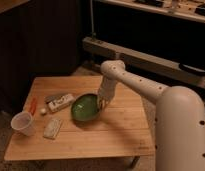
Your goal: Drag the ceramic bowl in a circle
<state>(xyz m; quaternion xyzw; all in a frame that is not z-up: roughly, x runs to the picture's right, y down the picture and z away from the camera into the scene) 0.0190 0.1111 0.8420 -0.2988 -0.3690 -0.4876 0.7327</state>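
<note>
1 gripper (102, 103) sits at the right rim of the green ceramic bowl (85, 108) mid-counter (111, 135), finger state impossible to tell; the circling drag looks underway, next calling for a curved sweep

— What sits on the bench (116, 135)?
— One green ceramic bowl (85, 107), one cup (22, 122), two packets (60, 101), one orange item (32, 105), one bottle.
— And the arm?
— One end effector (102, 103), at the bowl's right rim.
</note>
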